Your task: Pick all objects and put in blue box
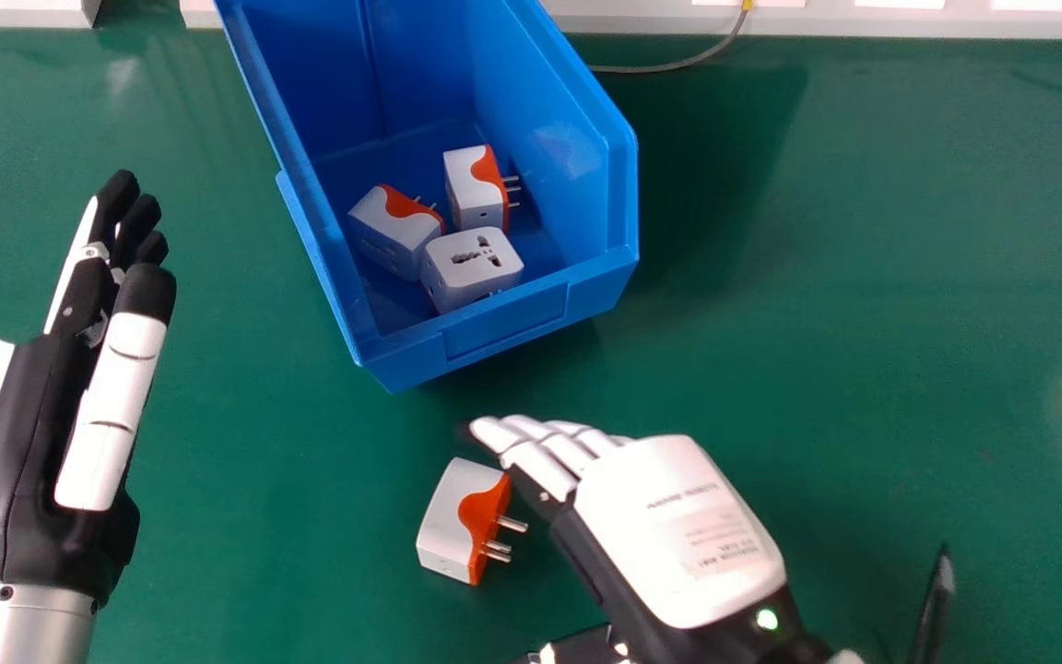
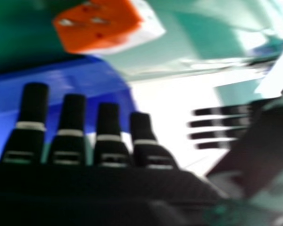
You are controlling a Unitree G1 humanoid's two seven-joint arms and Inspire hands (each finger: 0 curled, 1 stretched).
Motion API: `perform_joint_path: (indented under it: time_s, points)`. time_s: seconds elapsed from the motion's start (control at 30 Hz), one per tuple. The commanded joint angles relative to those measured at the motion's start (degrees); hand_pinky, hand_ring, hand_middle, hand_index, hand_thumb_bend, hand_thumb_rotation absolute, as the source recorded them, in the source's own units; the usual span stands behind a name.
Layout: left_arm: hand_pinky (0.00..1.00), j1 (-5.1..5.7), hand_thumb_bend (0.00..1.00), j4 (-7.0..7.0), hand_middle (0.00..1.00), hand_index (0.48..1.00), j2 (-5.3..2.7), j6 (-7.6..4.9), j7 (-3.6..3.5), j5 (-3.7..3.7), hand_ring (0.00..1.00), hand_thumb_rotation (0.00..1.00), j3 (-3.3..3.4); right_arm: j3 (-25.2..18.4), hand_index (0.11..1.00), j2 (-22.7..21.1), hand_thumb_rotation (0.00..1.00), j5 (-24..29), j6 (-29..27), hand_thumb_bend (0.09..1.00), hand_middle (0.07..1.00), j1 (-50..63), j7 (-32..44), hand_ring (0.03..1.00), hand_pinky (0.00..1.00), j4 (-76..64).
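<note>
A boxy white plug adapter [image 1: 445, 518] with an orange, metal-pronged end lies on the worktop [image 1: 863, 277] outside the blue box [image 1: 505, 323]. Beside it, the right robot hand [image 1: 678, 535] is empty, fingers straight, like the left robot hand [image 1: 24, 443].

A robot hand had room to pass over the tabletop [image 1: 254, 480] between the left robot hand [image 1: 24, 433] and the loose white-and-orange adapter [image 1: 448, 512], while the right robot hand [image 1: 669, 530] blocked the way on the adapter's prong side. Beyond the adapter, the near wall of the blue box [image 1: 513, 323] stood across the straight path inward, with the passage over its rim open. Inside, three adapters [image 1: 476, 263] crowded the near end, leaving floor room deeper in.
</note>
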Motion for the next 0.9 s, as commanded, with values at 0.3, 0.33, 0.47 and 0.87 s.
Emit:
perform_joint_path:
  time_s: [0.3,0.33,0.47,0.87]
  points:
    - [1.00,-0.17,0.78,-1.69,1.00,0.985,0.70,-0.14,0.09,-0.09,1.00,0.97,0.98,-1.7,0.816,-1.1,0.41,3.4,-0.2,0.762,0.813,-3.9,1.3,0.764,0.63,-0.2]
    - [1.00,-0.17,0.78,-1.66,1.00,0.986,0.81,-0.01,0.00,-0.14,1.00,0.97,1.08,-1.6,0.817,-0.7,0.41,2.8,0.4,0.760,0.813,-3.8,1.2,0.764,0.63,-0.3]
    - [1.00,0.10,0.80,-1.86,1.00,0.995,1.17,0.52,-0.22,-0.02,1.00,0.97,1.30,-0.7,0.816,1.1,0.44,1.0,2.7,0.746,0.810,-3.0,0.4,0.759,0.62,-0.4]
    - [1.00,0.03,0.80,-2.08,1.00,0.997,0.74,0.51,0.16,-0.31,1.00,0.97,1.33,-0.3,0.821,1.5,0.47,0.6,4.3,0.716,0.812,-2.8,1.6,0.761,0.62,-1.1]
